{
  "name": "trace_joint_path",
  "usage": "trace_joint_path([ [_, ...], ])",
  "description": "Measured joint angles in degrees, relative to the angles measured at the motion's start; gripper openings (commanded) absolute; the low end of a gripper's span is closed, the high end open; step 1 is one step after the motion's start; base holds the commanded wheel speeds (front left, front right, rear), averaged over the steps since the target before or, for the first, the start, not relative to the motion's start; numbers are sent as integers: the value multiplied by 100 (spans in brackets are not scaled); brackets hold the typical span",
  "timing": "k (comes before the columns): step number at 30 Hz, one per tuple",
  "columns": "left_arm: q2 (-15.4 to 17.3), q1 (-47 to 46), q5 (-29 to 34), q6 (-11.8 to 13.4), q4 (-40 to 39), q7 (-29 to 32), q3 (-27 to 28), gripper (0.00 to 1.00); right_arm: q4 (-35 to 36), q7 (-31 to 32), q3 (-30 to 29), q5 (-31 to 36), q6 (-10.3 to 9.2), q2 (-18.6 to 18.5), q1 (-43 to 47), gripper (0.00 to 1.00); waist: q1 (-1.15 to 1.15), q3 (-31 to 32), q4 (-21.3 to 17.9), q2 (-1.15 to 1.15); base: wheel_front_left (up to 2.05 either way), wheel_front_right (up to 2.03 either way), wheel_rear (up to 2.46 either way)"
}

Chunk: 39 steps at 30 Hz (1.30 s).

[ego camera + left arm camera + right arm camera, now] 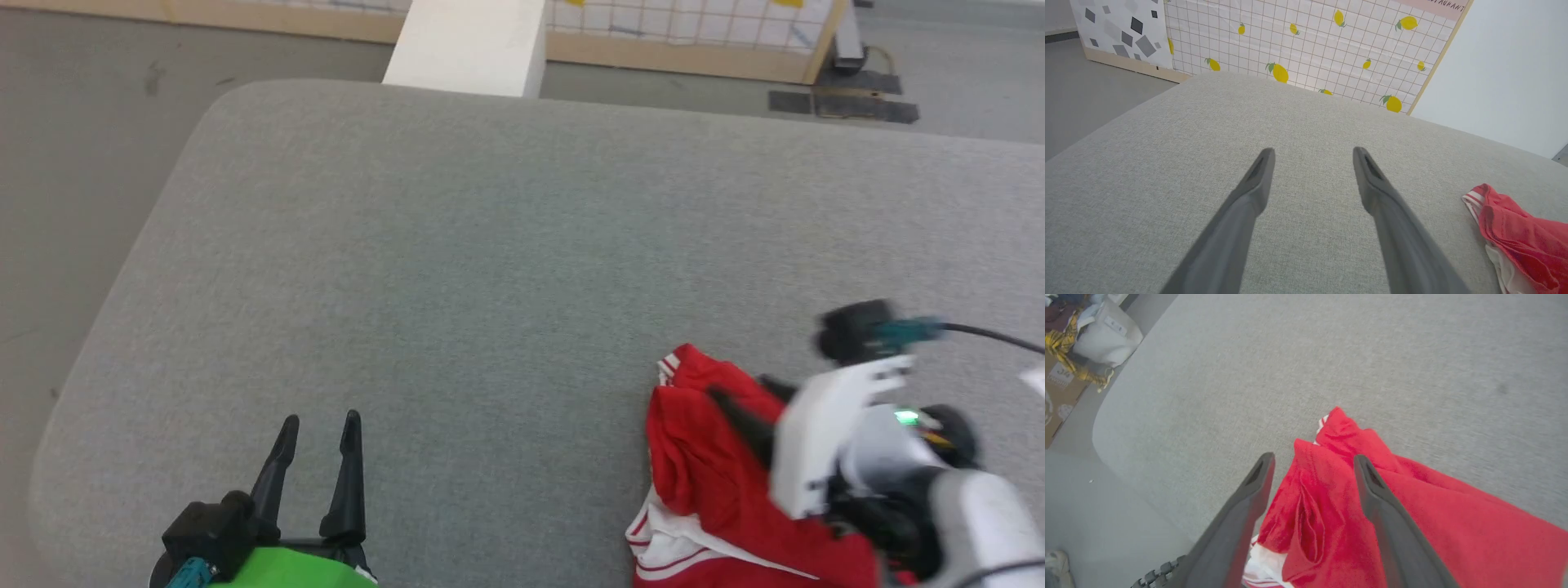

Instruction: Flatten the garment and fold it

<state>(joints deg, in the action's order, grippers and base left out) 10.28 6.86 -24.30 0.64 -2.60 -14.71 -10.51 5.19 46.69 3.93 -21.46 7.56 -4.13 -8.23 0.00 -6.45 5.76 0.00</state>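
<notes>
The garment (702,465) lies crumpled at the near right of the grey padded table (490,245), red with a white sleeve and red-white striped trim showing. My right gripper (739,386) hovers over its left part, blurred. In the right wrist view, the right gripper (1312,459) is open, its fingers spread wide over a red fold of the garment (1433,522), gripping nothing. My left gripper (320,418) stands open at the near left above bare table. The left wrist view shows the left gripper (1313,150) with the garment (1527,241) lying well off to its right.
A white block (469,41) stands past the table's far edge. A lemon-patterned panel (1310,41) rises behind the table (1310,114). On the floor beside the table's rounded corner are a white bag of cloths (1094,339) and a cardboard box (1061,388).
</notes>
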Motion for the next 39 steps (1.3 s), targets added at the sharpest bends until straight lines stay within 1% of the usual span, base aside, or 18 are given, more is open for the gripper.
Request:
trace_joint_path([
  [2,29,25,0,0,-30,9,1,100,291,-136,-324,63,0,-82,149,100,0,42,-76,0,0,0,0],
  [5,55,36,0,21,-107,49,3,100,571,-352,-991,241,0,-94,503,100,0,86,-185,0,0,0,0],
  [8,71,48,0,41,-167,52,-3,100,659,-570,-1584,504,0,-87,840,100,0,86,-265,0,0,0,0],
  [11,80,50,0,44,-198,86,-21,100,576,-795,-2071,598,0,-36,1060,100,0,28,-307,0,0,0,0],
  [13,90,50,0,44,-212,101,-26,100,442,-846,-2217,650,0,-11,1144,100,0,-16,-324,0,0,0,0],
  [21,165,34,0,51,-281,155,-49,100,-364,-839,-2327,397,0,102,1218,100,0,-184,-309,0,0,0,0],
  [24,179,25,0,63,-294,200,-76,100,-690,-847,-2375,322,0,112,1121,100,0,-225,-265,0,0,0,0],
  [29,220,-1,0,78,-322,246,-92,100,-1109,-991,-2288,343,0,114,911,100,0,-279,-180,0,0,0,0],
  [30,229,-4,0,79,-328,258,-93,100,-1180,-992,-2274,344,0,111,865,95,0,-289,-167,0,0,0,0],
  [31,234,-8,0,93,-335,260,-97,100,-1266,-989,-2284,344,0,109,815,37,0,-298,-154,0,0,0,0],
  [32,238,-16,0,94,-338,264,-102,100,-1339,-967,-2296,343,0,102,772,0,0,-303,-141,0,0,0,0],
  [39,272,-32,1,103,-365,336,-132,100,-1529,-881,-2340,412,3,98,591,0,0,-287,-146,0,0,0,0],
])
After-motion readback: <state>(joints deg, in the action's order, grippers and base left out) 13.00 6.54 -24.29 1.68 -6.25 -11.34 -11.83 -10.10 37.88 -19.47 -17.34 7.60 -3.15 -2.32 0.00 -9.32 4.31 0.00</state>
